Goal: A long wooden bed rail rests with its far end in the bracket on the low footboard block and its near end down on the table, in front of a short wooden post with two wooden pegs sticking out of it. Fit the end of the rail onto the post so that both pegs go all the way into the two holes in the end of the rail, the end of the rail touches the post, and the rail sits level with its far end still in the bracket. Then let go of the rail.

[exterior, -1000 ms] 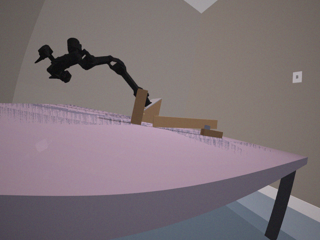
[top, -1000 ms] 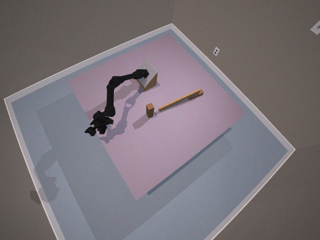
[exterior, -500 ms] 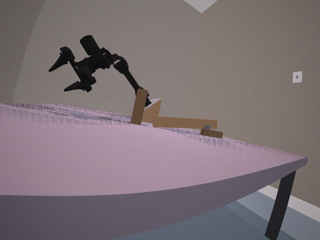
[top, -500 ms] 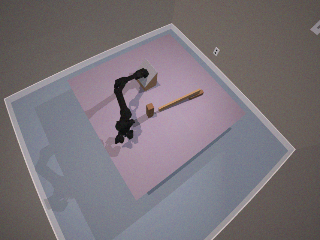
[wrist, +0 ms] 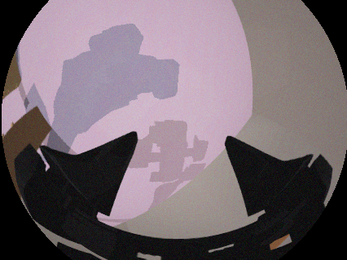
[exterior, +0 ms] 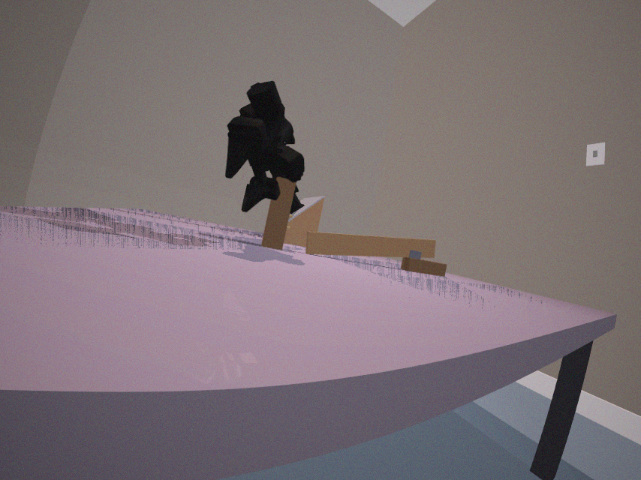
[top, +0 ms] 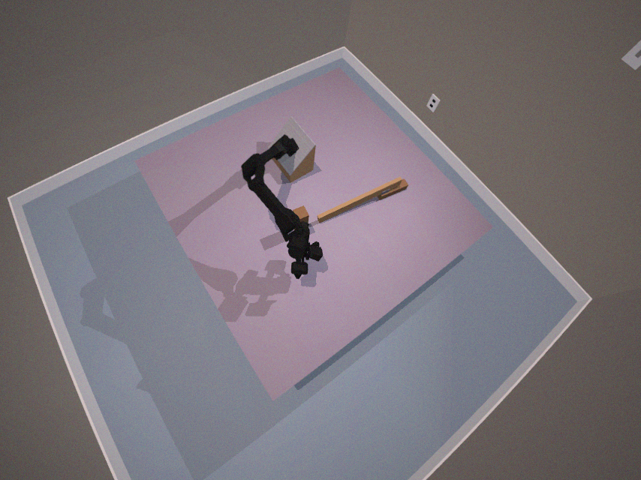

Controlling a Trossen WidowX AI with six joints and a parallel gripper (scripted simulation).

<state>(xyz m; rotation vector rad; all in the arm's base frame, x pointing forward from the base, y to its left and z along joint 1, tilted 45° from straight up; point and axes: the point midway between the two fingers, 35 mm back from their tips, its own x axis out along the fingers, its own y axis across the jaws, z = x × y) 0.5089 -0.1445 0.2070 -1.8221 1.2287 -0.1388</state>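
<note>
Pincer (top: pixel 308 262) (exterior: pixel 235 193) (wrist: pixel 182 138) wide open, wooden rail (top: pixel 361 200) (exterior: pixel 368 244) (long, plain tan) apart from post (top: pixel 301 213) (exterior: pixel 279 215).

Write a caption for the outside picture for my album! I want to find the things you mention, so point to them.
Open black tool (exterior: pixel 247 193) beside the wooden post (exterior: pixel 277 223), bed rail (exterior: pixel 368 244) still unattached.
</note>
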